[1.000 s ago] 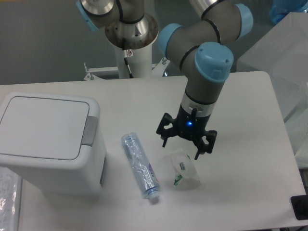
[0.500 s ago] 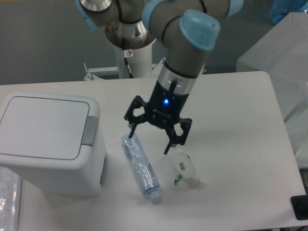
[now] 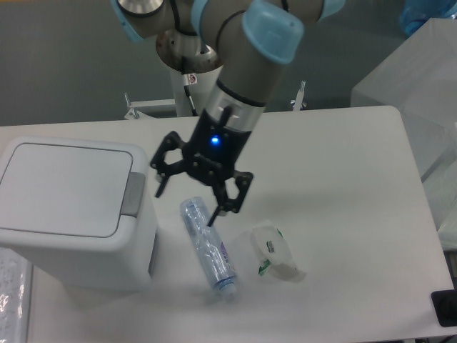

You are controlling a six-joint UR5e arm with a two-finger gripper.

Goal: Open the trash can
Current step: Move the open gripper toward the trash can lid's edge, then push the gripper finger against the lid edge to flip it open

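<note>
- Nearest, the trash can is sitting at the table's front-left corner, lid closed, grey latch facing right.
- Beyond it, the gripper is hovering with fingers spread and empty, above a plastic bottle.
- Seemingly the approach step is underway; next it needs lining up over the latch to press.

You're looking at a grey UR5e arm with light-blue joint caps and a black gripper.

Its links are smooth grey cylinders, each joint closed by a rounded pale-blue cap. The wrist ends in a grey cylinder joined to the black gripper body, where a small blue light glows. The gripper is black, with two angular, linkage-style fingers. A white pedestal carries a black cable and a small red-and-white label.
</note>
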